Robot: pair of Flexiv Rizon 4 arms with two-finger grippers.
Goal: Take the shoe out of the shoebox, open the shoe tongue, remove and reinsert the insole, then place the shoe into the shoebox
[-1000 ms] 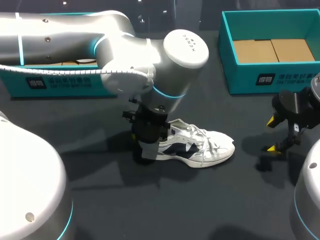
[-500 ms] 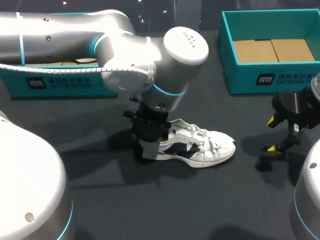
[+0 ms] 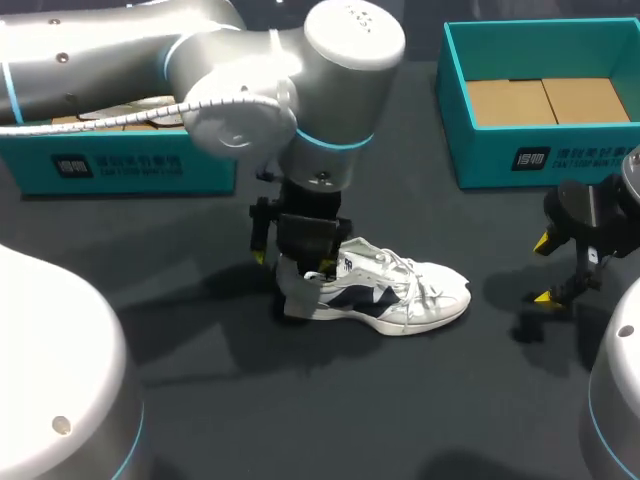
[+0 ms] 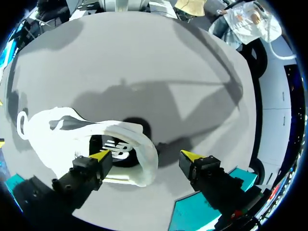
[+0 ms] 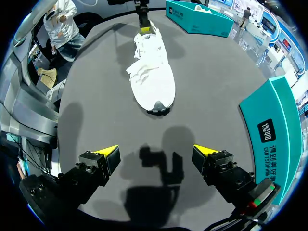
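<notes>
The dark table [image 3: 330,410] carries everything. My left arm [image 3: 200,70] extends in above the left teal shoebox [image 3: 120,165] (contents mostly hidden). The right teal shoebox [image 3: 500,160] sits at the far right, its cardboard floor showing. Between them, nearer me, the white sneaker [image 3: 400,290] lies on the tabletop, outside both boxes, toe pointing right. The left gripper [image 4: 145,155] hangs over the heel with its fingers spread wide and the heel collar between them; one tip seems to sit at the shoe's opening. The right gripper [image 5: 155,150] hovers wide open, well apart from the toe, holding nothing.
</notes>
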